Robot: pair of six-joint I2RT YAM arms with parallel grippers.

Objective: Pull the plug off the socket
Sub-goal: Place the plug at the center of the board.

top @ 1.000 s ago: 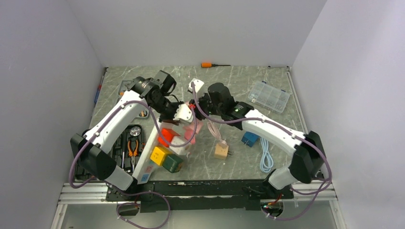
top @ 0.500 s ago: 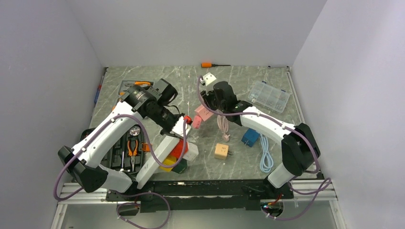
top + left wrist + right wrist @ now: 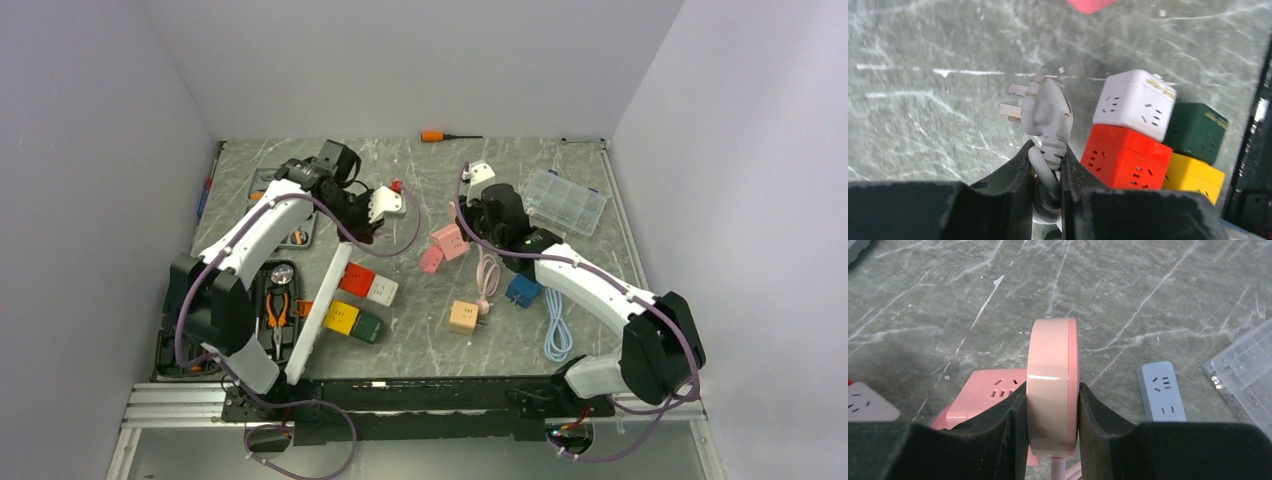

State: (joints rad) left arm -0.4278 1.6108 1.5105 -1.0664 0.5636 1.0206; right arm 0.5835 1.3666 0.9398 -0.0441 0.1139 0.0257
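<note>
The left gripper (image 3: 1046, 156) was clamped on the white plug (image 3: 1047, 114), its fingers (image 3: 1018, 167) pinching the ribbed neck where the cord leaves the body. The plug's flat prongs stuck out bare to one side, over open marble and not in any outlet. A long white bar lay on the left part of the table (image 3: 520, 160), running from near the left gripper's wrist down towards the near edge, apart from the plug.

Just beside the bar, on its inner side, 4 cube adapters sat packed together: red (image 3: 356, 279), white (image 3: 381, 290), yellow (image 3: 340, 317) and green (image 3: 368, 327). An open tool case (image 3: 268, 300) with orange-handled pliers lay on the bar's other side.

The right gripper (image 3: 1052, 390) was closed edge-on around the pink socket (image 3: 1053, 355), well off to the right of the bar. Below it sat a pink adapter (image 3: 993, 389) and a short light-blue strip (image 3: 1162, 397). Further right lay a clear compartment box (image 3: 565, 200). Nearer the bases were a tan cube (image 3: 462, 316), a blue cube (image 3: 522, 290) and a pale-blue cable (image 3: 556, 338). An orange screwdriver (image 3: 438, 136) lay at the far edge.
</note>
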